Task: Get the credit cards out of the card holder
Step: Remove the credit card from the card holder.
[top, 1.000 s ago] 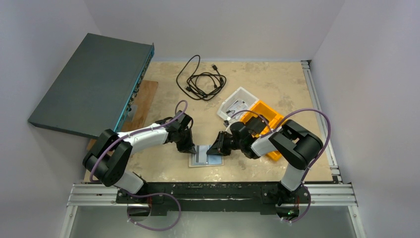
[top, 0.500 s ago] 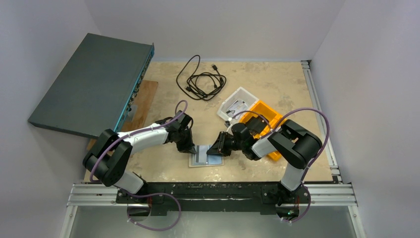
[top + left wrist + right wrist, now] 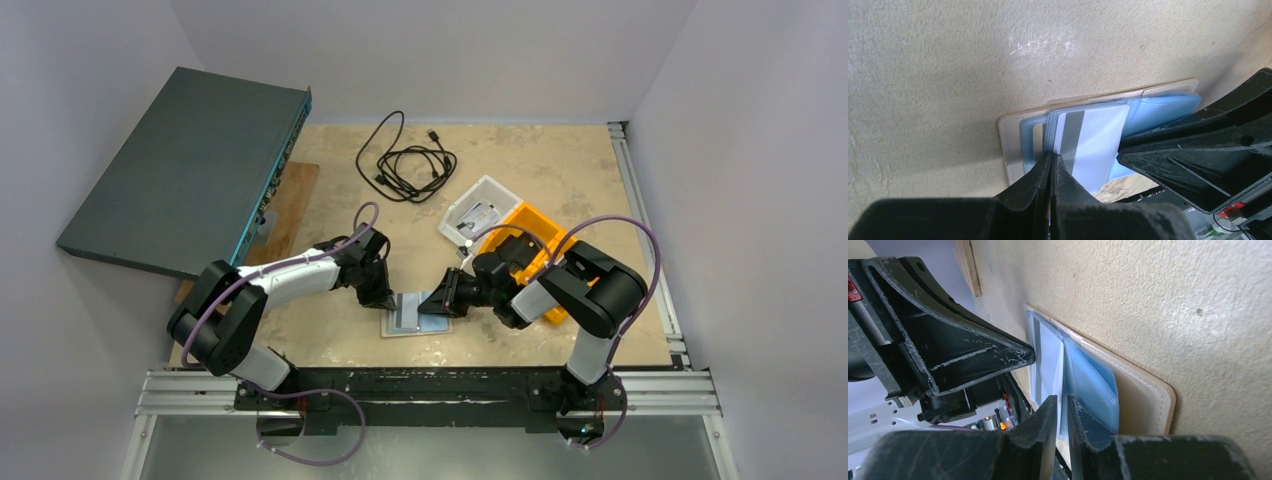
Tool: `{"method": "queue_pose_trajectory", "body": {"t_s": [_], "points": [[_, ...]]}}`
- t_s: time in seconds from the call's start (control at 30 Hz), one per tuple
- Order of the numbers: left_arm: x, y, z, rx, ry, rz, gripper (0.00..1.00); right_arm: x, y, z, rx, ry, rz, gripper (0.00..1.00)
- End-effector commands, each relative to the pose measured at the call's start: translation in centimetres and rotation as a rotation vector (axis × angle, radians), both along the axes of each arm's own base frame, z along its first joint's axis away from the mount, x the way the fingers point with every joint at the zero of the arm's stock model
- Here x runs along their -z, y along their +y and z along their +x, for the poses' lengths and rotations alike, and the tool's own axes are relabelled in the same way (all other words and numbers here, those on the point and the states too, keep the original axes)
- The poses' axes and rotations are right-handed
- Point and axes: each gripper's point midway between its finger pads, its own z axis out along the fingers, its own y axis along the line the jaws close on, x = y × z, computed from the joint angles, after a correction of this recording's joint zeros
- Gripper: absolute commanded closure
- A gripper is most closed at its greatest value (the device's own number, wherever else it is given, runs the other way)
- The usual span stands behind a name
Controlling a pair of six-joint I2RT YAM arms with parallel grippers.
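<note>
Cream-beige folding card holder [image 3: 412, 328] lies open on the sandy bench [image 3: 560, 170], left fingers [image 3: 1040, 175] together pressing it, right fingers [image 3: 1045, 415] a slit apart at its white striped card [image 3: 1093, 145], grip unclear.

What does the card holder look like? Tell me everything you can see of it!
The card holder lies open and flat on the tan table. Its cover looks like cream leather, and inside are light blue pockets. A white card with a grey stripe pokes out of one. The left gripper, shut, presses its tips on it, and the right gripper sits at a blue pocket's edge.
</note>
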Motion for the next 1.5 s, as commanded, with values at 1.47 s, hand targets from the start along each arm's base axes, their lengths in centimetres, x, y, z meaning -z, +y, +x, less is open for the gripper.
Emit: {"method": "queue_pose_trajectory", "body": {"t_s": [1.47], "points": [[4.4, 5.2, -2.5, -0.017, 0.083, 0.260, 1.00, 0.8, -1.5, 0.8, 0.042, -0.038, -0.129, 1.00]]}}
